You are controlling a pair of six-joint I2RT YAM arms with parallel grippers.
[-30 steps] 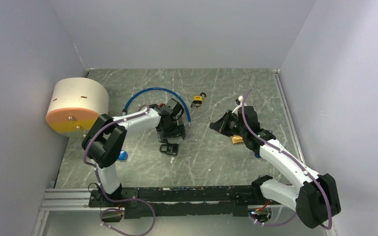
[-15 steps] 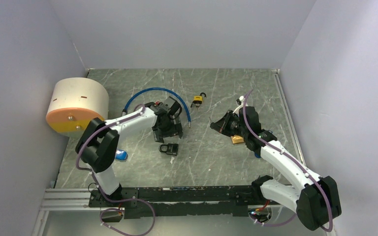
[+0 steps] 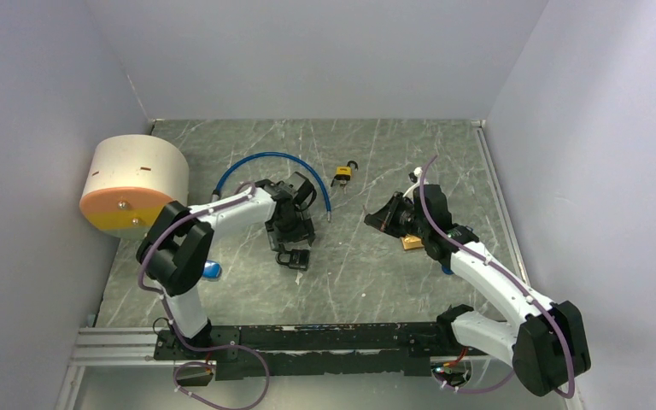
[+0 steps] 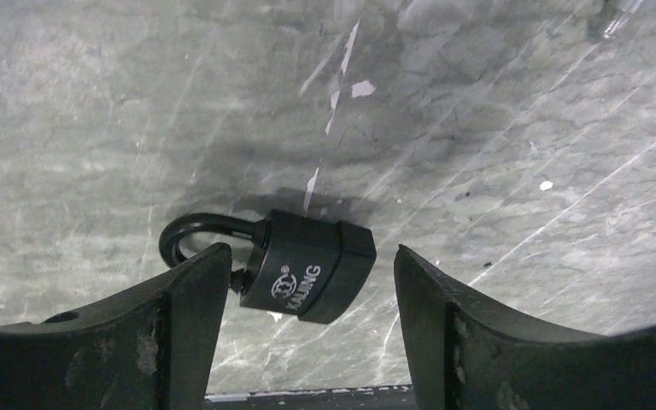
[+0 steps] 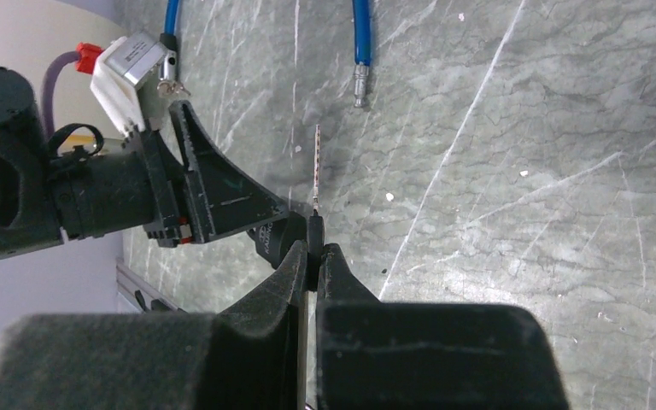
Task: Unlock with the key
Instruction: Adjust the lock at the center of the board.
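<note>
The black padlock with the curved shackle (image 4: 312, 278) lies flat on the grey marbled table (image 4: 495, 111), in front of the left arm. The left gripper (image 4: 307, 265) hangs low over it with its jaws wide, one finger on either side of the body and neither touching. That straddle reads as preparation for a pinch across the lock's flanks, so that it cannot skid when the key pushes in. The right gripper (image 5: 314, 252) is closed tight on the small key with a dark head (image 5: 316, 226), its thin blade poking forward past the fingertips. It holds the key clear of the table and apart from the lock, presumably until the lock is steadied. The keyhole is probably in the end away from the shackle, though no view shows it. Nothing is unlocked yet.
</note>
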